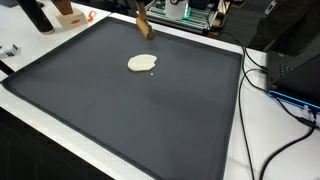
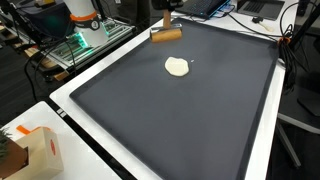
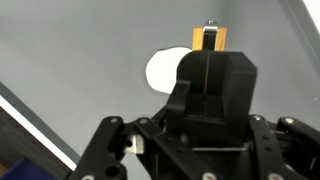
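Wide free passage is offered across the bare dark mat [image 1: 120,120]. It is broken only by a flat white disc [image 1: 142,63] towards the far side; a wooden roller is held in the gripper above the far edge. Cables [image 1: 297,104] are strung beside one edge. A cardboard box [image 2: 35,150] is stood off the mat.

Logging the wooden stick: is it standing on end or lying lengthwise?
On end: the wooden stick is held upright above the far part of the dark mat, in the gripper; only its roller end lies level. Resting or lifted: lifted.
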{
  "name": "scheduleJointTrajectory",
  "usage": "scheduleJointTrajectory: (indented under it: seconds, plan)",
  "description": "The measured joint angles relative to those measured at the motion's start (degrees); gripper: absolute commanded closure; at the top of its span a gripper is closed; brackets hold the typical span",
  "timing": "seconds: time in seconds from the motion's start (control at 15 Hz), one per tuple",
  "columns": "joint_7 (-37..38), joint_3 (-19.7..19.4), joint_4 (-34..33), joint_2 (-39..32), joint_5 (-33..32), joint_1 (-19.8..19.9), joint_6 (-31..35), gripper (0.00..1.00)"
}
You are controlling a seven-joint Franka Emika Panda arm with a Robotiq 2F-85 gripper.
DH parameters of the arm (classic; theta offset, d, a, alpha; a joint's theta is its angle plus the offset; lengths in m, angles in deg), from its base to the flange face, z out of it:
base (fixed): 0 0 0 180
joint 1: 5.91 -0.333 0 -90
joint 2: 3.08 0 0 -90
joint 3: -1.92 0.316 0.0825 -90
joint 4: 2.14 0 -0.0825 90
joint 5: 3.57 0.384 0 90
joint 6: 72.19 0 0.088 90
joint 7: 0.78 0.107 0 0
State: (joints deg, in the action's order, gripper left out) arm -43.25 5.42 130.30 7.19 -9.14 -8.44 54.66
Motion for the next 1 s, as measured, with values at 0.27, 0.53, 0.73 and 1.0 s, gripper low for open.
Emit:
scheduleJointTrajectory:
  seconds: [0.27,0.53,0.73,1.0]
  plan:
    - [11.53,-0.56,-1.58,1.01,0.02,0.0,-1.8,0.77]
    - [23.38,-0.64,-3.11,1.57,0.09,0.0,-3.84,0.77]
    - [31.16,-0.63,-3.87,1.78,0.17,0.01,-4.41,0.52]
    - [32.98,-0.63,-4.16,1.84,0.17,0.01,-4.67,0.52]
